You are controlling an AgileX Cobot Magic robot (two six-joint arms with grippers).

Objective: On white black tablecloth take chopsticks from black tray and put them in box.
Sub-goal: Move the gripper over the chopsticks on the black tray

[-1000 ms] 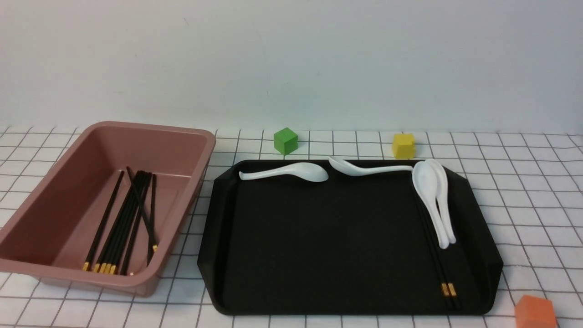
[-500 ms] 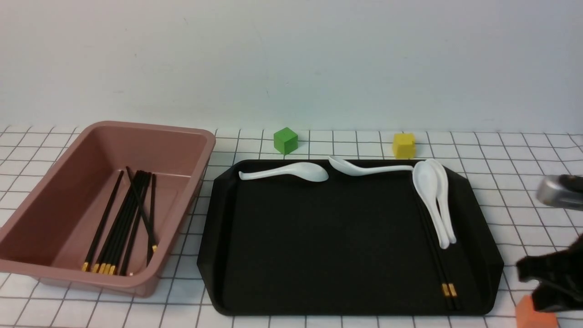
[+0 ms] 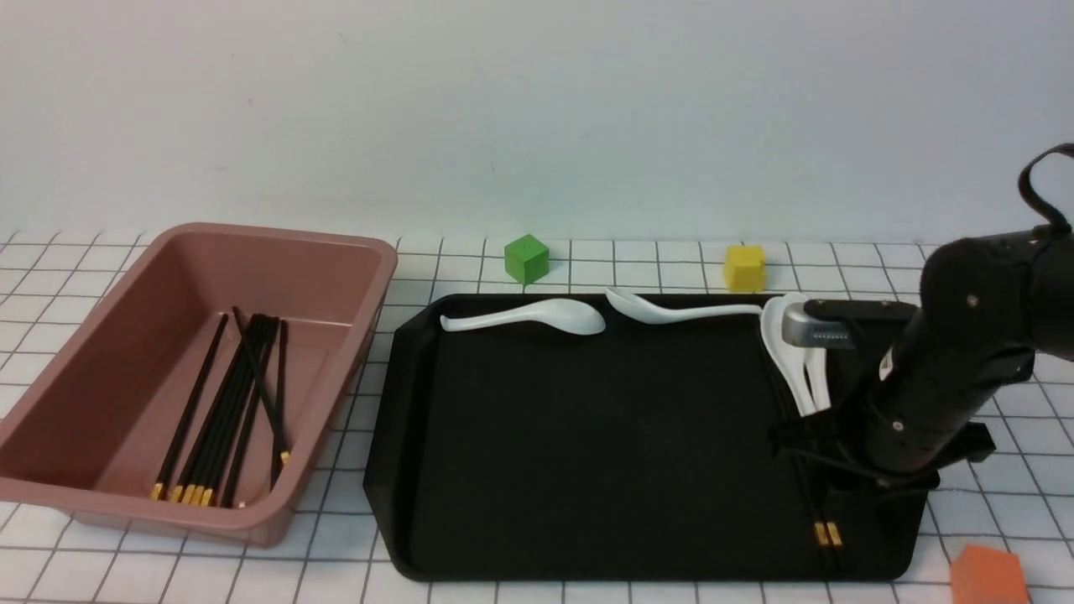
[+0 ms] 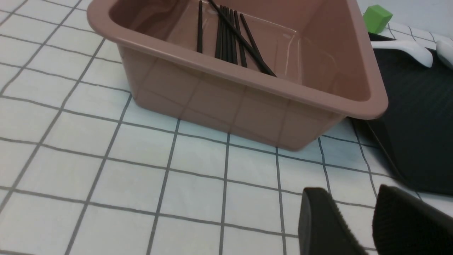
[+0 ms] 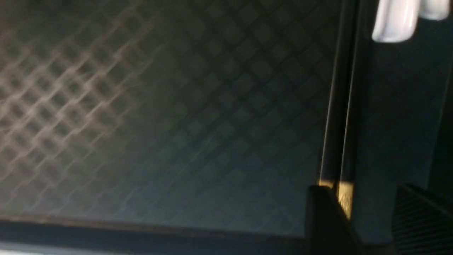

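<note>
My right claw (image 3: 831,486) hangs low over the tray (image 3: 587,453), right side, jaws apart w/ a modest gap, holding nothing. The last chopsticks (image 3: 825,531) lie flat under it by the rim. Risk, imo: thin, hard, slick sticks on a matte diamond-textured floor, so a pad landing on top rolls or splits them & I lift one only. Glossy spoons (image 3: 793,356) just beside could get dragged. The box (image 3: 369,252), smooth pink plastic, sits well left.

Matte black right arm (image 3: 973,306), silver cylinder (image 3: 818,335), looped cable (image 3: 1023,180), seemingly ribbed jaws
</note>
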